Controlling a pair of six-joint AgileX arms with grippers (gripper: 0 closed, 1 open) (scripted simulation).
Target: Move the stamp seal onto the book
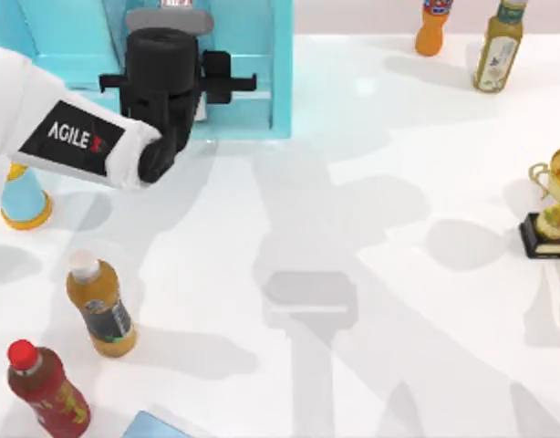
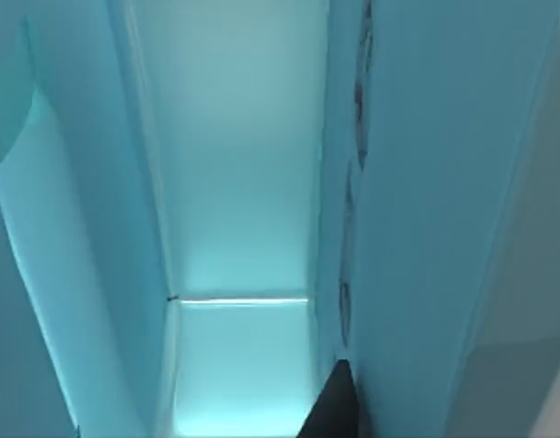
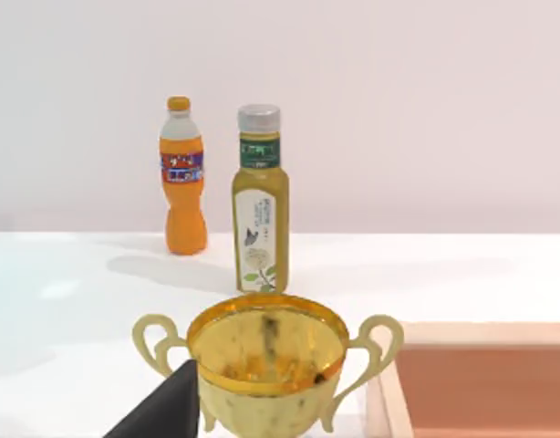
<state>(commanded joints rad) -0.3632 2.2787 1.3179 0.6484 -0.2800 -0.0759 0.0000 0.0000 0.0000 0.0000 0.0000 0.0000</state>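
- The left arm (image 1: pixel 75 137) reaches from the left side toward the far edge of the white bench (image 1: pixel 353 228), and its black wrist sits over an open box.
- The open box, light teal-blue, stands at the far left of the bench, partly covered by the arm from above.
- The left gripper (image 1: pixel 180 55) is at the open box; whether its fingers are wide or narrow I cannot tell, because the wrist housing hides them from above.
- In the left wrist view, teal surfaces of the box (image 2: pixel 243 182) lie close under the camera, and a dark tip (image 2: pixel 335 406) juts in at the frame edge.
- The stamp seal cannot be made out, so its place relative to the gripper cannot be told.
- In the right wrist view a gold trophy (image 3: pixel 266 365) stands close by, with an orange bottle (image 3: pixel 184 178) and a pale green bottle (image 3: pixel 260 201) farther off.
- Seen from above, the trophy (image 1: pixel 552 205) stands at the right edge, the two bottles at the far right.
- An amber bottle (image 1: pixel 99 306) and a dark red bottle (image 1: pixel 47 383) stand near left.
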